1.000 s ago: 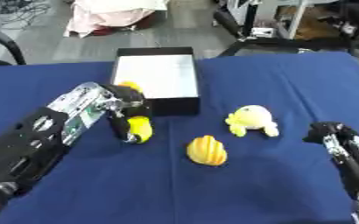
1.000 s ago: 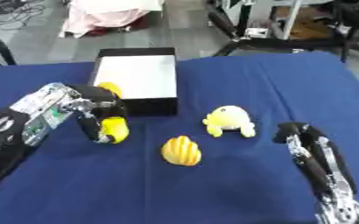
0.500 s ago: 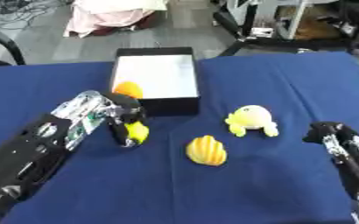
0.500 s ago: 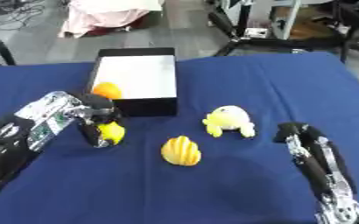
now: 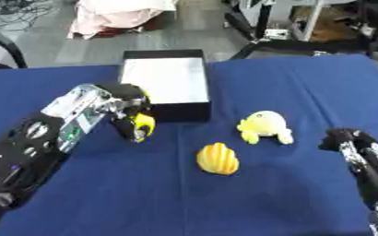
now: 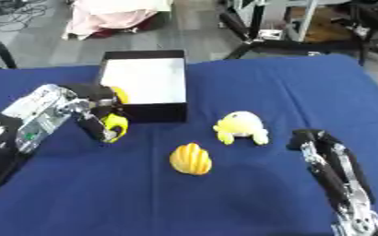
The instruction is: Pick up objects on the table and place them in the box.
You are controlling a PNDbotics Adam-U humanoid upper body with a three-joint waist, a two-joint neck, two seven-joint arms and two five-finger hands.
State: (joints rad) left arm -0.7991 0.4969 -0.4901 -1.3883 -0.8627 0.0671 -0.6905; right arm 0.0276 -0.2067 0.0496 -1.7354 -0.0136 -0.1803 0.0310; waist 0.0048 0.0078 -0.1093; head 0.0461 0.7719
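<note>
My left hand [image 5: 115, 108] is shut on a small yellow object [image 5: 142, 126] and holds it just off the front left corner of the black box [image 5: 180, 112], which has a white inside. A second bit of yellow-orange [image 6: 121, 95] shows against the box's left wall, behind my fingers. A yellow ridged, shell-like object [image 5: 217, 159] lies on the blue cloth in front of the box. A pale yellow soft toy [image 5: 263, 127] sits to its right. My right hand [image 6: 311, 138] rests at the lower right, away from all of them.
The blue cloth [image 5: 249, 198] covers the whole table. Beyond its far edge are a grey floor, a pink-white bundle [image 5: 120, 16] and metal chair and stand legs [image 5: 265, 32].
My left hand has lifted the yellow object slightly and brought it nearer the box's front corner. The right hand, the ridged object and the soft toy have not moved.
</note>
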